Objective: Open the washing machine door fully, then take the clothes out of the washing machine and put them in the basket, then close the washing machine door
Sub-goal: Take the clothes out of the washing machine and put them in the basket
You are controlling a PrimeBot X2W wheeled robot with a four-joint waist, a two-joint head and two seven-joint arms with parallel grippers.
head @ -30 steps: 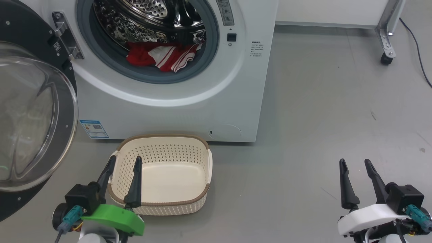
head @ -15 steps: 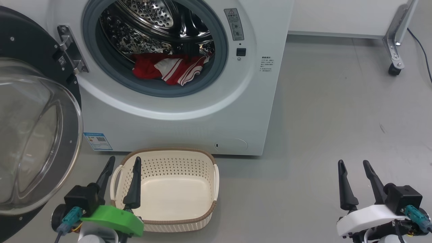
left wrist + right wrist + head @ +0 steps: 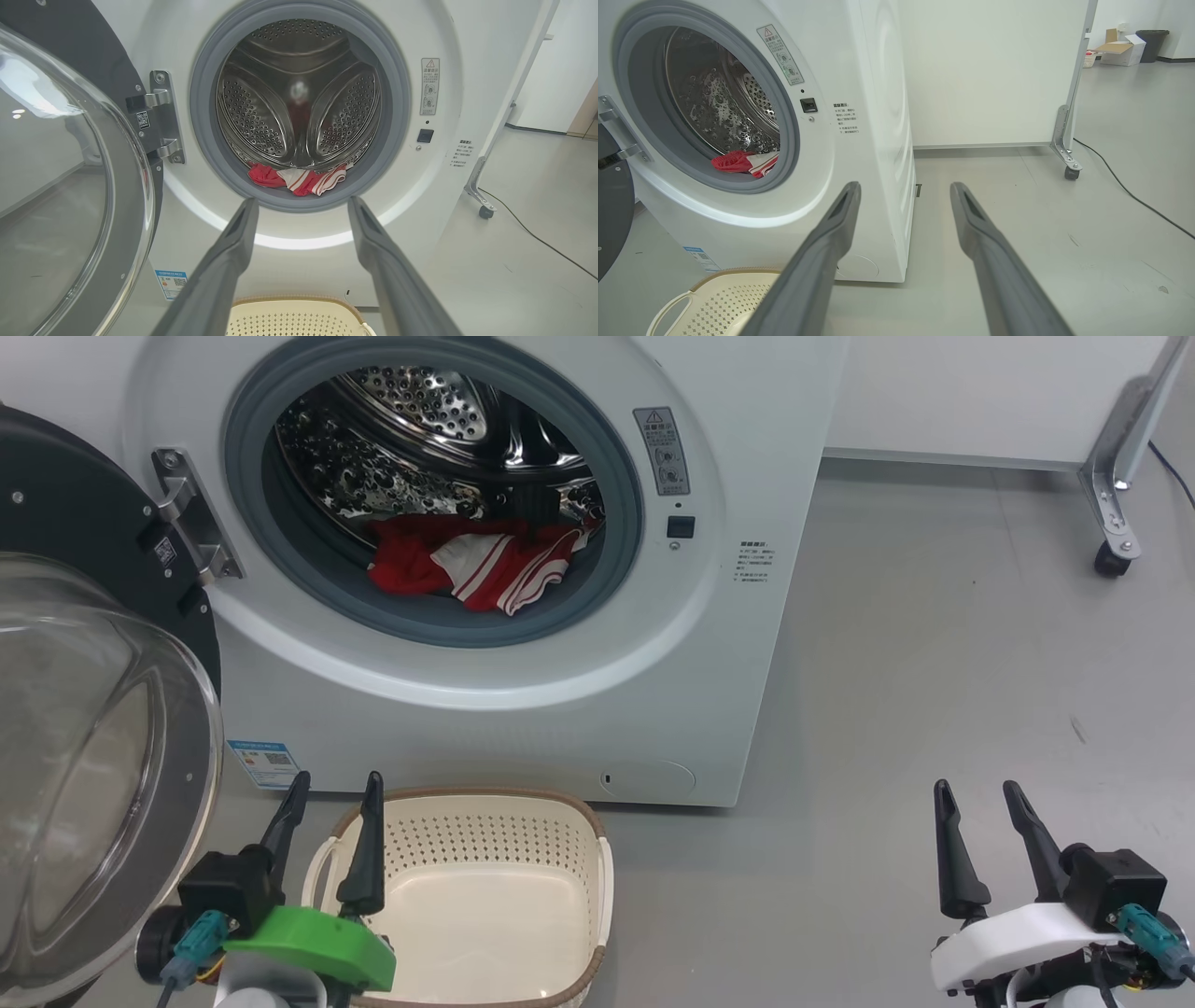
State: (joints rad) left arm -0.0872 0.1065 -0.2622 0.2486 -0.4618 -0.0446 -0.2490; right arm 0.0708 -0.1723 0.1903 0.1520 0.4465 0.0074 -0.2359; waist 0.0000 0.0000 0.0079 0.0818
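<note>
The white washing machine [image 3: 523, 709] stands ahead with its round door [image 3: 84, 784] swung wide open to the left, black rim and clear glass bowl facing me. Red and red-and-white striped clothes [image 3: 476, 569] lie at the bottom front of the steel drum, also clothes [image 3: 299, 177] and clothes [image 3: 745, 163]. The cream basket [image 3: 485, 915] sits on the floor in front of the machine, empty. My left gripper [image 3: 331, 789] is open above the basket's left end. My right gripper [image 3: 976, 793] is open over bare floor at lower right.
A white panel on a metal leg with a caster [image 3: 1111, 560] stands behind the machine to the right, with a black cable [image 3: 1125, 191] trailing on the grey floor. The open door takes up the space at my left.
The whole head view has shifted: machine and basket now sit lower and further right in the picture, so the camera moved. Both grippers keep their places and stay open.
</note>
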